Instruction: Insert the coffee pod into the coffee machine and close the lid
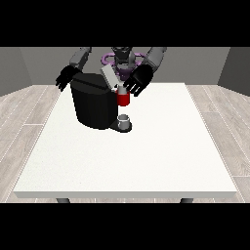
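Plainly, the small grey rigid-looking thing point(125, 120) at the black coffee machine point(95, 105) on the white desk point(146, 156) seems light; the hand at the view's right point(138, 81) hovers spread, holding nothing

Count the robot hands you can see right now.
2: one hand at the view's left behind the coffee machine, one hand at the view's right beside its raised lid.

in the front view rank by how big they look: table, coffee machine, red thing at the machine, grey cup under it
1. white table
2. black coffee machine
3. and 4. red thing at the machine and grey cup: they look about alike, so no ranking.
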You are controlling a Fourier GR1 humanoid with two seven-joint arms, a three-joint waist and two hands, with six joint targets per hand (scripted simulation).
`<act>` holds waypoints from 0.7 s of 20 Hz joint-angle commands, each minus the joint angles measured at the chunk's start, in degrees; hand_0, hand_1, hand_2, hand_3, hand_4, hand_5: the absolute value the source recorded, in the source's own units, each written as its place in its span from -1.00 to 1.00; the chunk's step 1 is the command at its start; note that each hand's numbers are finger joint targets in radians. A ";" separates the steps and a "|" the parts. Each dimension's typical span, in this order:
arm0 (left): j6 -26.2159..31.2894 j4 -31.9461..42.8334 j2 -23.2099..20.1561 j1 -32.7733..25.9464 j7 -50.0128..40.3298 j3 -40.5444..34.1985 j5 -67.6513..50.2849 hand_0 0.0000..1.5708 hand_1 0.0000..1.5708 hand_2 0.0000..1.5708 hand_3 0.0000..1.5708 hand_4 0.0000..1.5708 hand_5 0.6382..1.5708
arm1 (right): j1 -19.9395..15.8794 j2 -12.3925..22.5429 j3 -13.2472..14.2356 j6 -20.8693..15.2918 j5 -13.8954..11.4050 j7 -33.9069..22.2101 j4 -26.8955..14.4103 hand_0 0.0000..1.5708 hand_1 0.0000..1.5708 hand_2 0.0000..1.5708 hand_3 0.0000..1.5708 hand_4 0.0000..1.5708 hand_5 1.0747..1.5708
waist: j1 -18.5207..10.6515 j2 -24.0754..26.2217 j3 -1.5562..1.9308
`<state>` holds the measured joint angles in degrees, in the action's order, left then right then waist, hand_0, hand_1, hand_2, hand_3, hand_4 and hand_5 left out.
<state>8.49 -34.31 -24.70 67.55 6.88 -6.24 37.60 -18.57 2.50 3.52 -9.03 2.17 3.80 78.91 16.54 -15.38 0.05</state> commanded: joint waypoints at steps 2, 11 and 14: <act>1.55 -0.87 0.34 -0.83 0.63 1.43 1.13 0.41 0.41 0.46 0.25 -0.47 1.00 | 1.88 -1.58 0.58 -1.81 0.01 1.06 -2.07 -1.00 -1.00 -1.00 -1.00 -0.53 1.00 | -2.05 2.12 -0.03; -2.92 0.48 -0.59 -1.91 3.71 -0.04 1.95 0.36 0.36 0.42 0.18 -0.53 1.00 | -1.62 0.92 -0.30 -0.58 -0.27 -3.38 2.65 -1.00 -1.00 -1.00 -1.00 -0.45 1.00 | 0.01 -0.81 -0.07; 1.36 0.15 -2.62 -1.54 4.72 2.35 3.78 -0.28 -0.28 0.03 -0.18 -0.70 1.00 | 1.78 0.71 -0.36 0.42 -0.25 -0.09 1.11 -1.00 -1.00 -1.00 -1.00 -0.42 1.00 | 0.06 0.04 -0.03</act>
<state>7.85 -34.49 -25.68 66.13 10.31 -5.35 39.78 -18.54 2.75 3.30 -9.60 1.94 2.39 80.28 15.98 -15.15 0.09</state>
